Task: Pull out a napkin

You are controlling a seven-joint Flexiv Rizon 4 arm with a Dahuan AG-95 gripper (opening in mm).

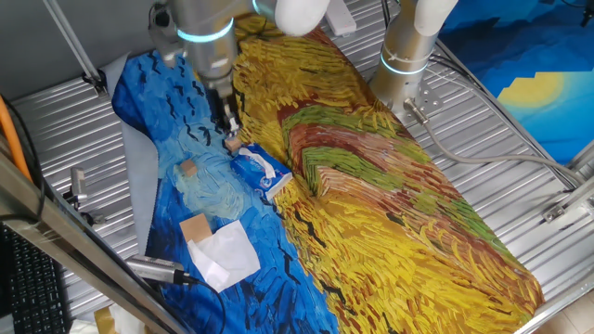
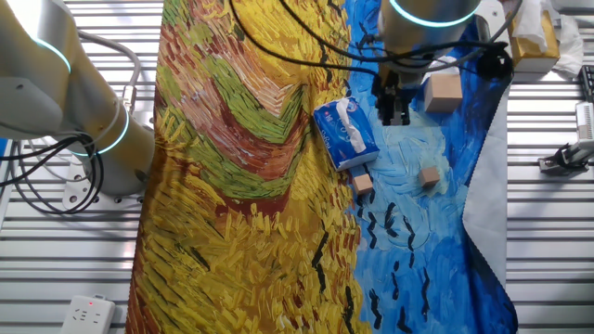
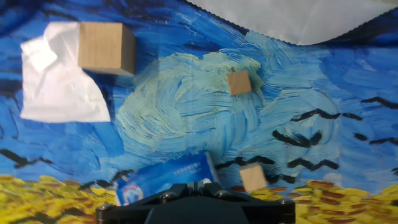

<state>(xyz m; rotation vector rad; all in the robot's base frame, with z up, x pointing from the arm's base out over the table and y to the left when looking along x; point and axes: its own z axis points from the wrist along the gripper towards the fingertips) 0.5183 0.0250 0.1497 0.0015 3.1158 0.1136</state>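
The small blue tissue pack [image 1: 261,175] lies on the painted cloth where blue meets yellow. It also shows in the other fixed view [image 2: 345,135] and at the bottom of the hand view [image 3: 163,178]. The napkin shows only as a white tuft [image 1: 270,168] at the pack's top slot, also in the other fixed view [image 2: 349,113]. My gripper [image 1: 227,130] [image 2: 394,115] [image 3: 198,185] hangs just beside the pack, over the blue part. Its jaws are together with nothing between them.
A flat white sheet [image 1: 224,253] [image 3: 59,90] lies apart, with a large wooden block [image 1: 195,227] [image 3: 106,47] on its corner. Small blocks [image 3: 239,82] [image 3: 252,177] lie near the pack. A second arm base [image 1: 406,57] stands at the cloth's edge.
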